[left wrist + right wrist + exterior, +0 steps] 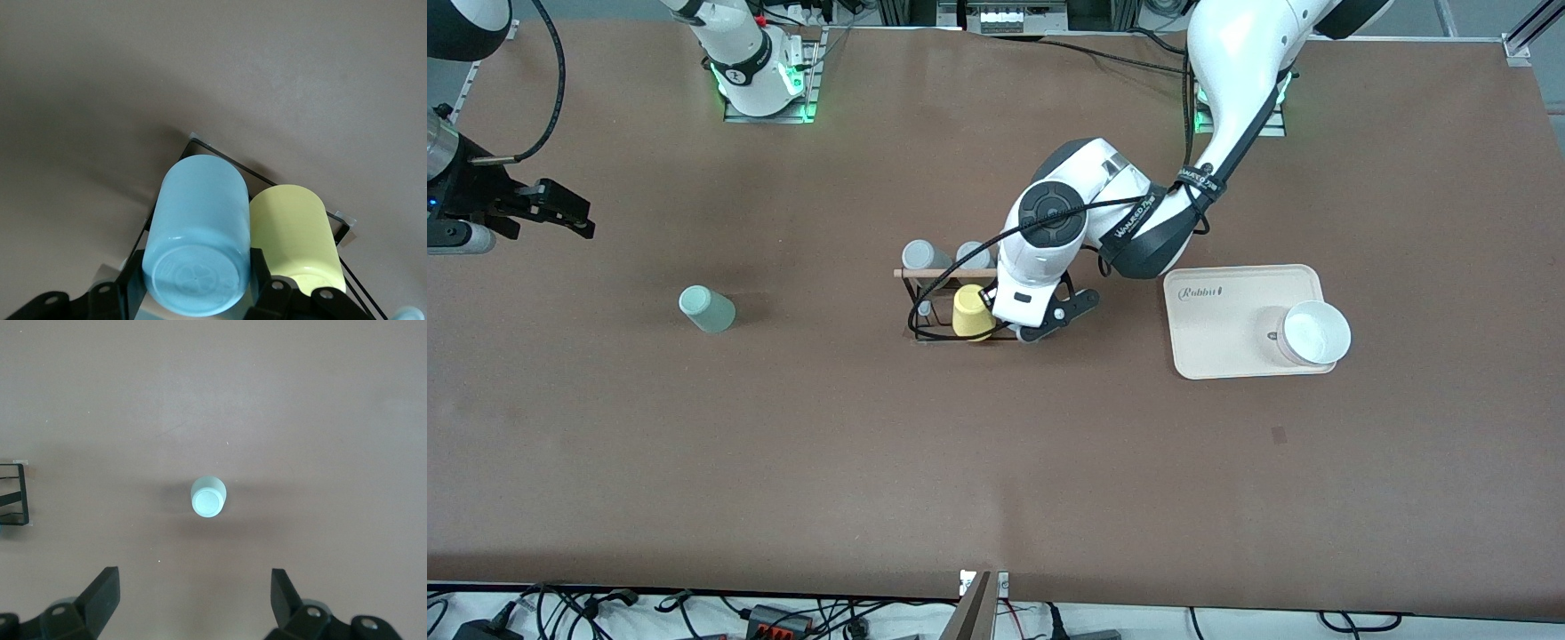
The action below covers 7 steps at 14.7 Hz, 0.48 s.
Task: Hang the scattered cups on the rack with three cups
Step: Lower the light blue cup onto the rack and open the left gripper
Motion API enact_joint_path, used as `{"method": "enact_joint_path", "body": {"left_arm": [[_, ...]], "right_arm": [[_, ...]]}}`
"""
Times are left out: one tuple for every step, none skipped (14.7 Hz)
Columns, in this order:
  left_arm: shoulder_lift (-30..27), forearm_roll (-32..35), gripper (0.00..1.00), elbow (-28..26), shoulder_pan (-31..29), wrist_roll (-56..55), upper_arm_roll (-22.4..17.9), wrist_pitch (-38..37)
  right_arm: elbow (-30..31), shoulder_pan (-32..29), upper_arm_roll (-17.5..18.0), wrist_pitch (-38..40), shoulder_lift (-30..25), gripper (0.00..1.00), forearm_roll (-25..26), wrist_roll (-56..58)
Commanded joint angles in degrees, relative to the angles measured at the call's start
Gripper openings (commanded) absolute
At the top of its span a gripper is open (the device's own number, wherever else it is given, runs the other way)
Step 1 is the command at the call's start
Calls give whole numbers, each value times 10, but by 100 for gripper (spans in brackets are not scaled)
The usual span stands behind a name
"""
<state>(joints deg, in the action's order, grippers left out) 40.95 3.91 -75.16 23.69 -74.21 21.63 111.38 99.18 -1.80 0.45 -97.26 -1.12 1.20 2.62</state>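
Currently hanging step | left gripper (193,283) clamps blue cup (198,240) over rack (951,307) beside yellow cup (293,233) | next: seat on peg, release | right gripper (193,603) fingers wide, empty, waiting above mint cup (208,497) on tabletop (871,462).

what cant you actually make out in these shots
- Light blue cup: the left end effector grips it in the left wrist view; in the front view the arm hides it.
- Rack peg under that cup: hidden in both views, so whether it is seated is unclear.
- Two grey cups: partly hidden by the rack's rod and the arm.
- Right end effector: open over the mint-green cup; cut off by the front view's edge.
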Motion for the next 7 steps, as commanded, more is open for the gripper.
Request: {"method": "enact_joint_path", "body": {"left_arm": [[17,9,48,9,14,-14,-2,1],[18,9,48,9,14,-12,-2,1],[18,9,48,9,14,-10,-2,1],[19,9,48,9,14,-10,-2,1],[19,9,48,9,14,-9,-2,1],[21,9,48,9,14,-9,-2,1],[22,10,48,9,18,-9,-2,1]], "right_arm": [[-7,-1,2,2,2,100,-6,1],[-7,-1,2,2,2,100,-5,1],[-7,-1,2,2,2,100,-5,1],[-7,-1,2,1,2,100,-6,1],[-7,-1,1,1,3,100,-6,1],[-7,-1,2,1,4,100,-5,1],[-7,-1,1,1,4,100,-5,1]]}}
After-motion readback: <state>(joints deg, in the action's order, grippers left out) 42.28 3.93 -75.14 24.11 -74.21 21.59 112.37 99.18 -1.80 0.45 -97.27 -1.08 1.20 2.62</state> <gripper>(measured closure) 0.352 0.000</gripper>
